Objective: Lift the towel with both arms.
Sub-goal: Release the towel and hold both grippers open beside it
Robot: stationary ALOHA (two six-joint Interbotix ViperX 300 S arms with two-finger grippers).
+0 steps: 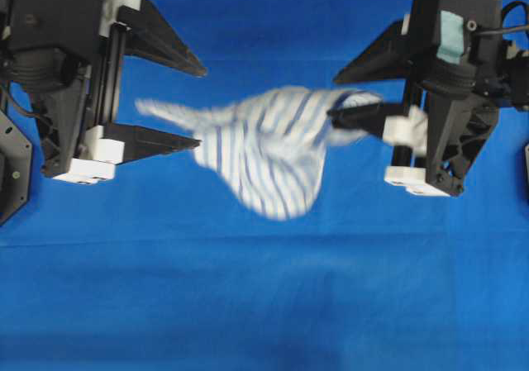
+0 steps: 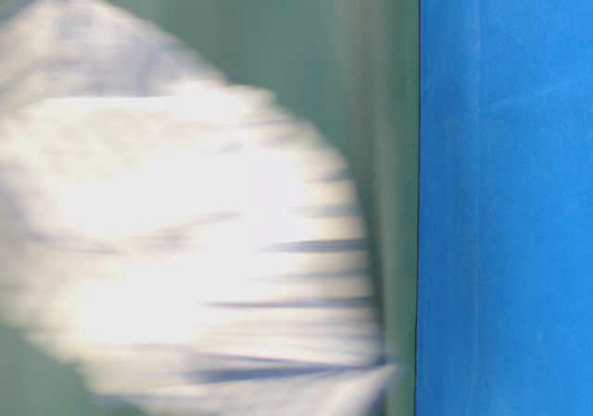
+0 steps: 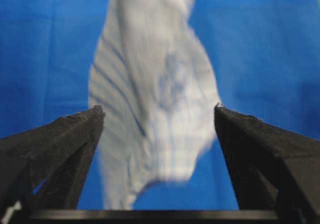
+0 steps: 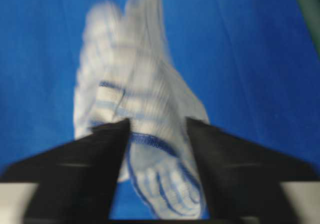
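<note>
The towel (image 1: 264,152), white with blue-grey stripes, hangs blurred and bunched between my two grippers, above the blue tablecloth (image 1: 264,305). My left gripper (image 1: 202,108) stands wide open, and the towel's left tip lies loose between its fingers without being pinched. In the left wrist view the towel (image 3: 150,109) shows beyond the parted gripper (image 3: 157,108). My right gripper (image 1: 333,98) is open too, with the towel's right edge loose behind its lower finger. In the right wrist view the towel (image 4: 145,99) lies in the gap of the gripper (image 4: 158,120). The towel (image 2: 185,249) is a white blur at table level.
The blue tablecloth (image 2: 510,194) covers the whole table. At table level a green wall (image 2: 371,64) shows behind the blurred cloth. Both arm bodies stand at the top corners of the overhead view.
</note>
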